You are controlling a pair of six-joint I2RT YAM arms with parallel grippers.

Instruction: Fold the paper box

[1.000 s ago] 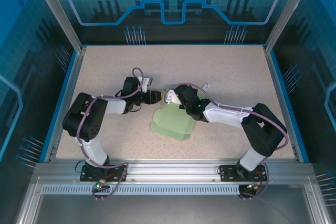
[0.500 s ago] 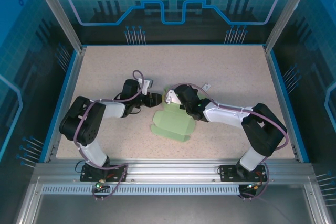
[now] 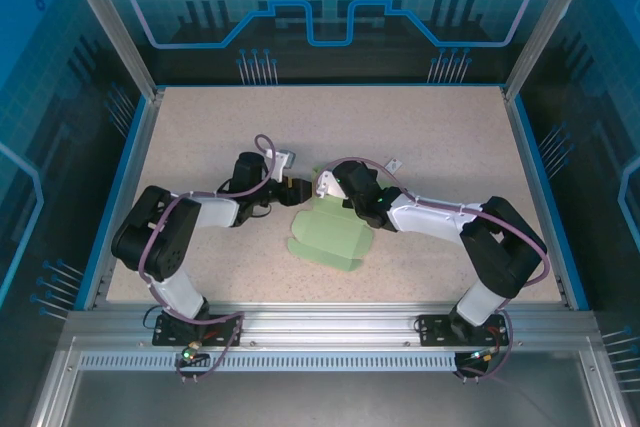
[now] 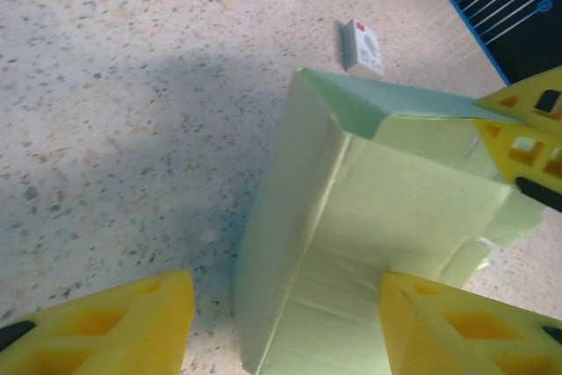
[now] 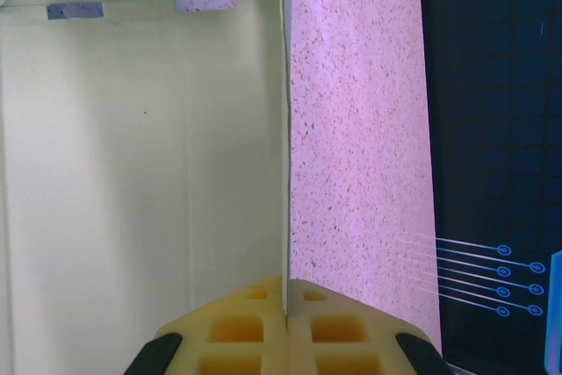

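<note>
A white tag lies near the paper box.

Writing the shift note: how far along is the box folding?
Done: the paper box shows creased, raised walls. In hand: the right gripper pinches a wall's edge, the left gripper open astride one end. Left: closing it; flaps lie unfolded.

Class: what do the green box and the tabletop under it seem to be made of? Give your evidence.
The box looks like thin matte card: pale green, sharp creases, thin edges. The tabletop looks like smooth, dull speckled laminate or stone composite; which is unclear.
</note>
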